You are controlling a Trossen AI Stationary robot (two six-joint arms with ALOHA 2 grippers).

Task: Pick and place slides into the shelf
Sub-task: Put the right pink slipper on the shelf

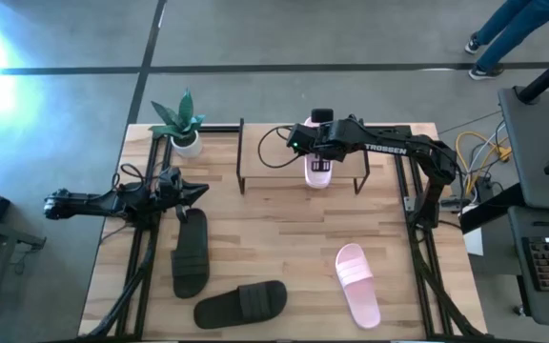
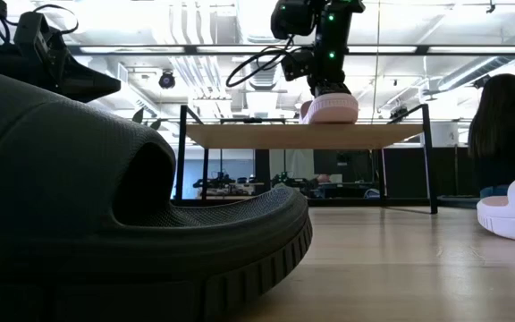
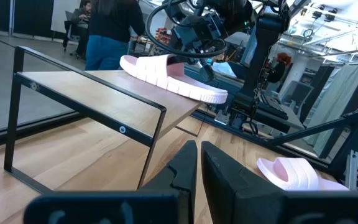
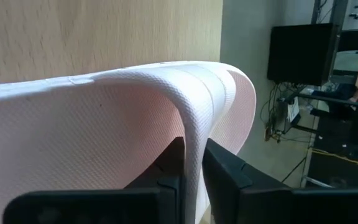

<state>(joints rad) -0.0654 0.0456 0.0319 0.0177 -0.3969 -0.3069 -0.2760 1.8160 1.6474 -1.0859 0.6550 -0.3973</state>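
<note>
Right pincer (image 4: 191, 163) on pink slide (image 4: 104, 112)

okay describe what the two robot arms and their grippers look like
Both arms are dark, nearly black, with jointed segments. The right arm carries white TROSSEN lettering, a looping black cable near its wrist and small green lights. The left arm shows loose black cabling too. The left gripper and right gripper each have two flat, angular matte-black fingers.

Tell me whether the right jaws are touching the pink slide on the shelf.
Touching: in the right wrist view, the right gripper pinches the pink slide strap.
</note>
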